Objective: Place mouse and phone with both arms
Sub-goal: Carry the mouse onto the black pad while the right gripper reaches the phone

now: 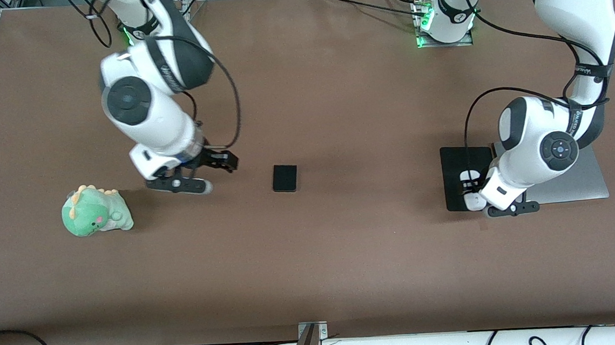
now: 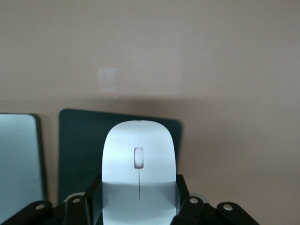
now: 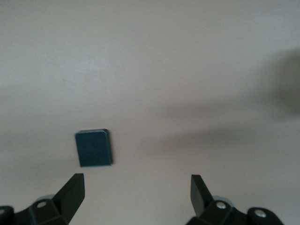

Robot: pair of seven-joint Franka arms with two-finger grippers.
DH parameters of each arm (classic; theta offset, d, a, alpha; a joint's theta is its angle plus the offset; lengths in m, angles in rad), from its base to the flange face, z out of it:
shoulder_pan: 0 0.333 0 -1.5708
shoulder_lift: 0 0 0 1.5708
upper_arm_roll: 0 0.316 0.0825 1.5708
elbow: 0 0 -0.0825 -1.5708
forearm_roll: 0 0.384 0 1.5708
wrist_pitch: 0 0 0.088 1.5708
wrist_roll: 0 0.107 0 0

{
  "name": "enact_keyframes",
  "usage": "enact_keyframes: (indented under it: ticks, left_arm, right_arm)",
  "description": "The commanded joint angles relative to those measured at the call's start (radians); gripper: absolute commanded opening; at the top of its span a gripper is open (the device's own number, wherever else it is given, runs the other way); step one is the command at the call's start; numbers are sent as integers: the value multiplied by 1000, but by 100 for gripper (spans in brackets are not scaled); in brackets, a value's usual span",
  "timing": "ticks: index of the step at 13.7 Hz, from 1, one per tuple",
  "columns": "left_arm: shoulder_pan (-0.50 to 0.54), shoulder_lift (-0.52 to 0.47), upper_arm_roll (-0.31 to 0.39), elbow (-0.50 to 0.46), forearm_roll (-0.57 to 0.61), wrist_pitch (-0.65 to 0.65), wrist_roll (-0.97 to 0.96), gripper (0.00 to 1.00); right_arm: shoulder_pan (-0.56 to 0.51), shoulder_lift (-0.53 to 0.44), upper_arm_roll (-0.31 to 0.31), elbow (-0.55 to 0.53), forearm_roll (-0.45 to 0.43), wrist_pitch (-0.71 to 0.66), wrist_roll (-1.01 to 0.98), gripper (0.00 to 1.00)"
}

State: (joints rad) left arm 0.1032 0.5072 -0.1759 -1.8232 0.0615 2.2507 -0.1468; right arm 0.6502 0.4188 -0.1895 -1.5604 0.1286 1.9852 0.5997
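- Mouse (image 2: 138, 168), white and glossy with a thin grey centre line, sits between the fingers of the left tool (image 1: 472, 185), which is closed on its sides
- In the front view the mouse (image 1: 468, 175) shows only partly under the left arm's wrist, over the black mouse pad (image 1: 455, 163) at the left arm's end of the worktop (image 1: 346, 256)
- The mouse hangs clear above the pad, not touching it
- A grey laptop-like slab (image 1: 584, 180) lies just beside the pad, mostly hidden by the left arm
- Phone (image 1: 284, 178), a small flat black rectangle, lies alone on bare worktop near the middle, apart from both tools
- Right tool (image 1: 219, 163) hovers over the worktop between the phone and a green plush dinosaur (image 1: 95, 210), its fingers spread wide and holding nothing
- From the right wrist view the phone (image 3: 93, 148) lies ahead of the parted fingers (image 3: 70, 192), not between them
- The dinosaur stands toward the right arm's end, slightly nearer the front camera than the phone
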Motion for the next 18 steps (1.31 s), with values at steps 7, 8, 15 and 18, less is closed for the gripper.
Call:
enact_keyframes:
  ticks: [7, 8, 15, 18]
  left_arm:
    - [67, -16, -11, -263, 64, 317, 98, 38]
    - [67, -12, -11, -265, 67, 319, 98, 40]
    - [81, -47, -10, -233, 67, 305, 133, 100]
    - [116, -90, -16, -181, 66, 244, 171, 100]
  right_arm:
    - [120, 201, -11, 6, 11, 297, 109, 100]
    - [124, 216, -10, 6, 11, 319, 111, 100]
    - [167, 331, -16, 10, -4, 451, 123, 100]
    - [181, 344, -19, 11, -24, 452, 123, 100]
